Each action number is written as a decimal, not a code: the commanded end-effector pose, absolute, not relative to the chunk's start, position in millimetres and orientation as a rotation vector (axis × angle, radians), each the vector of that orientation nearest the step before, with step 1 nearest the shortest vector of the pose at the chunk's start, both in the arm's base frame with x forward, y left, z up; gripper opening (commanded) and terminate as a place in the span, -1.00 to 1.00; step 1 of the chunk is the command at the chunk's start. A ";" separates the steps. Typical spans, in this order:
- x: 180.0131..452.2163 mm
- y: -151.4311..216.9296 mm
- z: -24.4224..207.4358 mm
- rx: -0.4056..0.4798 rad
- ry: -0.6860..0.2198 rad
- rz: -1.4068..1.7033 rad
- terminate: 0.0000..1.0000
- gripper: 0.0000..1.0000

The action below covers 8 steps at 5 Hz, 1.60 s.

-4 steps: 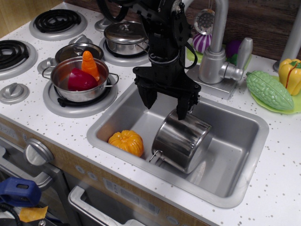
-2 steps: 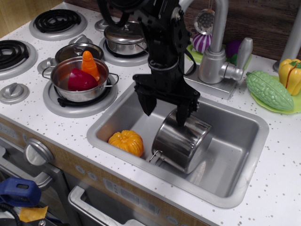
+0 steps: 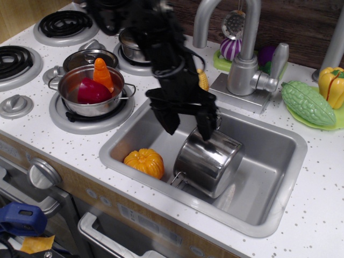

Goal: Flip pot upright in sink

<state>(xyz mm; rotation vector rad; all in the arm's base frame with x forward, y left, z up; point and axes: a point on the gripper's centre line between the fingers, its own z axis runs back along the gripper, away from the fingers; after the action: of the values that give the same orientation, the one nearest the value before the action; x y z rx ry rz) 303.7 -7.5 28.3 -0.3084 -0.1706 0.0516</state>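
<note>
The shiny steel pot (image 3: 207, 161) lies tilted on its side in the middle of the sink (image 3: 271, 177), its flat bottom facing up and to the right and a wire loop handle at its lower left. My black gripper (image 3: 186, 128) is open and hangs just above the pot's upper left edge. Its right finger (image 3: 205, 129) is at or touching the pot's top rim; its left finger (image 3: 170, 123) hangs over the basin, clear of the pot. The arm reaches in from the upper left.
An orange pumpkin (image 3: 144, 162) lies in the sink's left end. A wide pot with red and orange vegetables (image 3: 92, 88) and a lidded pot (image 3: 131, 45) stand on the stove at left. The faucet (image 3: 244, 64) stands behind the sink. A green gourd (image 3: 308, 103) and a yellow pepper (image 3: 331, 86) lie at right.
The arm has swung and tilted to the left, uncovering the faucet's arch and a yellow corn behind it. The open gripper stays low at the pot's upper edge. The pot has barely moved.
</note>
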 end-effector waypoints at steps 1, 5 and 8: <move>313.7 -1.7 36.2 -0.416 -0.231 0.039 -1.00 1.00; 316.0 -30.3 22.2 -0.736 -0.348 0.159 -1.00 1.00; 320.3 -46.3 20.8 -0.775 -0.367 0.215 -1.00 -1.00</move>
<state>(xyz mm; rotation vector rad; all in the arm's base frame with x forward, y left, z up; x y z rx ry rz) 315.5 -48.4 12.5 -0.7779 -0.3341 0.2441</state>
